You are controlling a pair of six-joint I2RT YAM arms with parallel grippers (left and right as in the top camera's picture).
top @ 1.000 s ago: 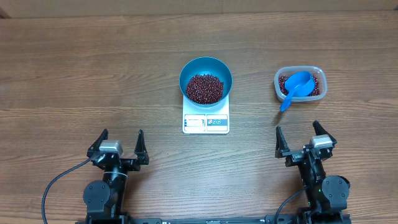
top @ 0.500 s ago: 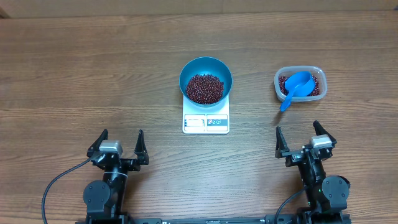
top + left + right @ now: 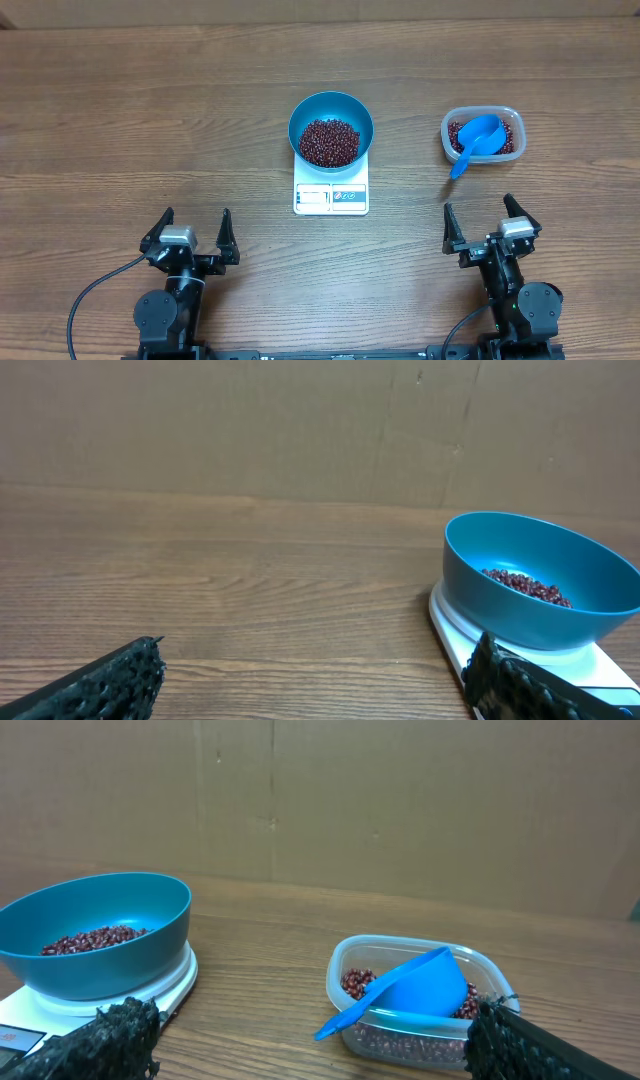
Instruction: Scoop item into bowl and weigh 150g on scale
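The small dark red-brown beans (image 3: 330, 142) lie heaped in the round deep blue bowl (image 3: 331, 103) on the flat white square scale (image 3: 331, 198) at the middle of the wooden table (image 3: 140, 100), display edge towards the robot; its reading is illegible, so scooping looks done but the weight unconfirmed. The small blue scoop (image 3: 476, 138) rests in the clear plastic tub (image 3: 512, 122), handle slanting robotward, and the left gripper (image 3: 195, 220) and right gripper (image 3: 478, 208) stand wide open, empty.

A: Where is the bowl (image 3: 310, 110)?
B: On the scale (image 3: 331, 197), beans (image 3: 329, 142) in it. Ahead and right of the left gripper (image 3: 190, 232), ahead and left of the right gripper (image 3: 491, 222).
A: The tub (image 3: 481, 109)?
B: Straight ahead of the right jaws, well right of the scale. More beans in it, with the scoop (image 3: 477, 140) lying on them, handle over the near rim.
A: Display?
B: On the scale's near edge, before the bowl.
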